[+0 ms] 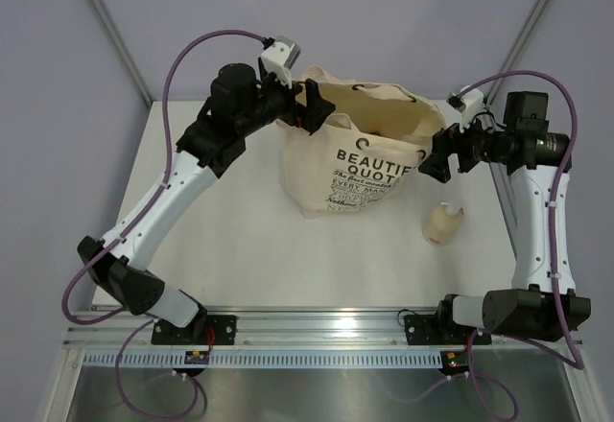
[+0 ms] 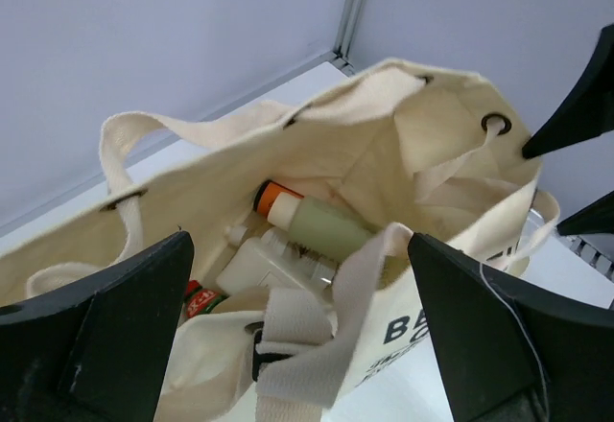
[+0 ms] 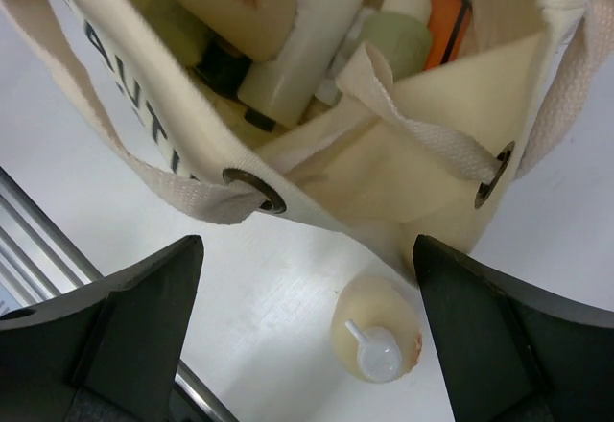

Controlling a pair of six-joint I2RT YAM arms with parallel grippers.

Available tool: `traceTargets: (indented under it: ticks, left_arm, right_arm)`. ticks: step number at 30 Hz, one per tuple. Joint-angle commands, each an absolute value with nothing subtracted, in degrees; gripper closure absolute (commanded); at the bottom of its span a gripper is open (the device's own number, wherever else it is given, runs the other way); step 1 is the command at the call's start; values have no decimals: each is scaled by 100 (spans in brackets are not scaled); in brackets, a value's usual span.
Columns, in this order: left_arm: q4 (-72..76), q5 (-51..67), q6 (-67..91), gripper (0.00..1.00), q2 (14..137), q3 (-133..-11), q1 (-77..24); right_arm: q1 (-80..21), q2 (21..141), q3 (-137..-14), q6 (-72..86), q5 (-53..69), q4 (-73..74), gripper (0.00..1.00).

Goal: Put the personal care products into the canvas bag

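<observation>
Top view: we note the bag [image 1: 360, 158] upright on the table [image 1: 240, 240]. The left claw [image 1: 313, 107] sits at the bag's left rim and the right claw [image 1: 434, 161] at its right rim. The pump bottle [image 1: 443, 222] lies on the table just beside the bag's right front corner, outside it.

Left wrist: fingers [image 2: 115, 326] spread wide above the bag's mouth, pinching nothing. Inside the bag we see a green tube [image 2: 326, 225] and a white tube [image 2: 259, 267].

Right wrist: fingers spread and empty. The pump bottle lies below the bag's rim, touching neither finger.
</observation>
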State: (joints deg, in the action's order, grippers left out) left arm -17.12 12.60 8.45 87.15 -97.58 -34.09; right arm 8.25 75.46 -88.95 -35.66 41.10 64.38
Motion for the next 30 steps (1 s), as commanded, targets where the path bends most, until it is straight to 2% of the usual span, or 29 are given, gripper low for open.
traceTargets:
  ticks: [1,6,11,13,14,16,19,24,27,30]
  left_arm:
    - [-1477,967,501,1,7964,-9423,-3349]
    - [-1389,774,413,1,6955,-8623,-3314]
    - [-1371,484,448,1,5926,-7788,-3305]
    - [-1441,283,536,1,5356,-7393,-3305]
    - [-1476,203,623,1,5170,-7252,-3305]
    - [-1616,10,729,1,4583,-6822,-3305]
    - [-1801,-446,992,1,3992,-6173,-3305]
    - [-2004,-870,1590,1,2849,-5213,-3305]
    - [-1969,-940,1819,1,2524,-4747,-3305]
    - [-1986,-993,1898,1,2452,-4562,-3305]
  right_arm:
    - [923,7154,-9526,-2910,5105,6303,1]
    - [993,7286,-9975,-2102,5757,5916,1]
    - [1449,7225,-9748,-1467,4791,5396,1]
    - [1721,7277,-9694,-1896,4807,6111,0]
    - [1740,7321,-9703,-2603,4738,6491,1]
    - [1749,7539,-9589,-3389,4194,7647,0]
    - [1837,7577,-8985,-4348,3315,8330,0]
    - [1934,6909,-7402,-5106,2945,7369,0]
    - [1942,6961,-6779,-5054,2576,6631,1]
    - [1881,7381,-6820,-4659,2531,6443,0]
